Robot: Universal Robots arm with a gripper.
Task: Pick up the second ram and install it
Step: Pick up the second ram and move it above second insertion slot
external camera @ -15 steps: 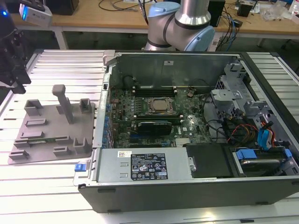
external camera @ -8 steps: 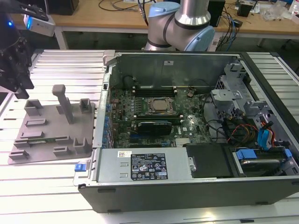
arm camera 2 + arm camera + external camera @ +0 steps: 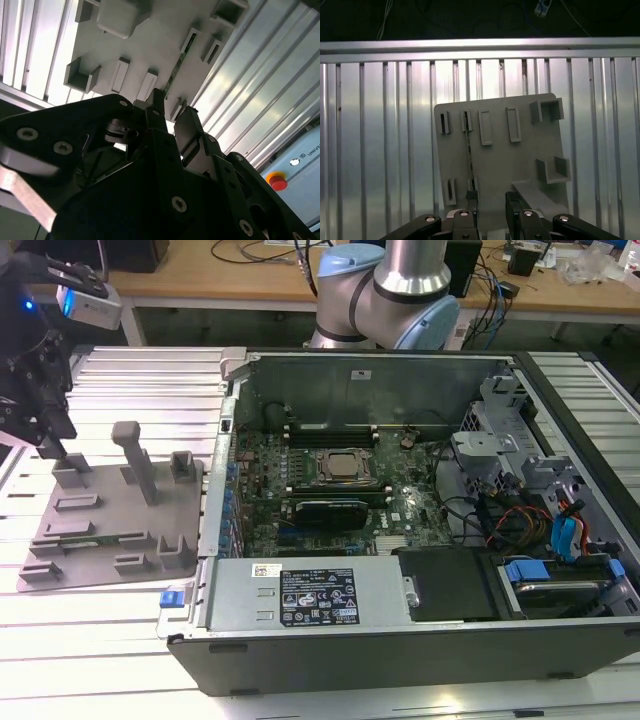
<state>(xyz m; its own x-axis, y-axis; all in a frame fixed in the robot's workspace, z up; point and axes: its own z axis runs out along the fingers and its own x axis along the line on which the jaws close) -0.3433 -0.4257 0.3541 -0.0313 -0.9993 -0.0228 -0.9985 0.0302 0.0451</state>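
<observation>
Black metal fingers of the gripper (image 3: pixel 492 205) stand spread apart in both wrist views, with open space between the pads and nothing pinched. The linkage behind them is dark, matte and studded with bright screw heads.

Just beyond the fingertips lies the second ram (image 3: pixel 468 150), standing on edge in a narrow slot. It reads as a thin line with a hint of green board and small dark parts. Its near end runs up toward one finger rather than into the gap, and no pad appears to be touching it. By my judgement the pick-up has not happened. The stick is unheld and the installing is all left to do.

Under the tool and holding the stick is the grey fixture plate (image 3: pixel 520 160). It looks like matte moulded or printed plastic, flat, with raised rectangular pockets, low walls and one slanted post.

Around the plate spreads the table (image 3: pixel 380 150) of ribbed aluminium slats, glossy and streaked with glare.

Well away from the gripper, toward the exterior view's right, sits the open computer case (image 3: pixel 330 600), sheet steel with a dark frame. Inside lies the green motherboard (image 3: pixel 410 515), crowded with parts, and the square silver processor (image 3: pixel 340 468) in its socket. I cannot tell from here what the memory slots hold.
</observation>
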